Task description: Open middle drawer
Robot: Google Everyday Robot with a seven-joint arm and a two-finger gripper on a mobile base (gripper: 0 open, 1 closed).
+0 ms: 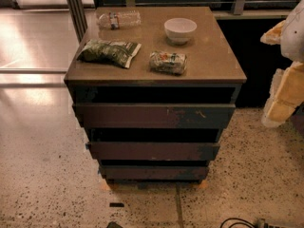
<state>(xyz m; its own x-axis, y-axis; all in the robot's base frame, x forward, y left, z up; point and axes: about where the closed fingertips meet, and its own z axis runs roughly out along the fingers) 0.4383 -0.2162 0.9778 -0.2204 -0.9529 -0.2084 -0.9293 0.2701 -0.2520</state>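
Observation:
The middle drawer [152, 151] is the dark brown flat front of medium width, second from the top in the cabinet [156, 80], with a bluish worn patch near its right end. It looks pushed in, and no tray shows. The wider front [154, 115] sits above it and the narrowest front [154, 172] below. My gripper [286, 91] is at the right edge of the view, pale and yellowish and partly cut off. It hangs to the right of the cabinet, apart from all the drawers.
On the cabinet top lie a clear water bottle [118, 19], a white bowl [180, 28], a green snack bag [109, 52] and a crumpled packet [167, 62]. A metal post [76, 8] stands at the back left. A cable [237, 222] lies on the speckled floor.

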